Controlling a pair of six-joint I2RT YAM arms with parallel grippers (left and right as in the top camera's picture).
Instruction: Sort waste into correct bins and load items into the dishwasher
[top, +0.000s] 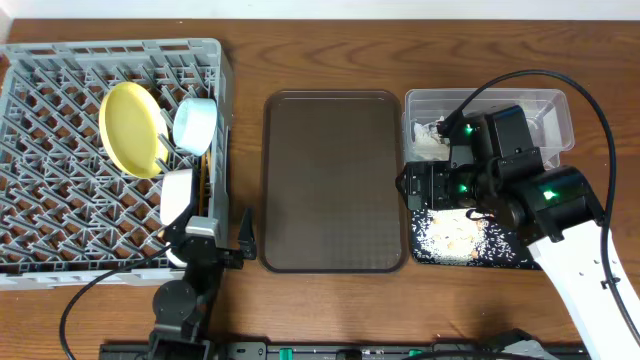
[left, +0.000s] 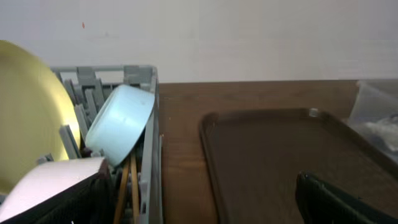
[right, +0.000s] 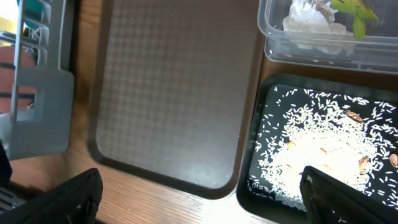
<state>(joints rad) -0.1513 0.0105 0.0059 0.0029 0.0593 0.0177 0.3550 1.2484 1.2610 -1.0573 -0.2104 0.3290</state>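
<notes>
Looks done: plate (top: 130, 128) in rack (top: 110, 47) at 9 o'clock, rice (top: 455, 235) in black tray (top: 505, 257) at 3; left gripper (top: 214, 238), right gripper (right: 205, 199) spread empty, retract next.

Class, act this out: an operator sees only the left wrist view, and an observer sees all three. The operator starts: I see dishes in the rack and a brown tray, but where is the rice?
Observer: The rice lies in a black tray just right of the brown tray.
Operator: What is in the clear tub?
Observer: The clear tub holds crumpled white tissue and a green wrapper.
Operator: And the right pincer?
Observer: The right pincer hovers open and empty over the edge where the brown and black trays meet.
</notes>
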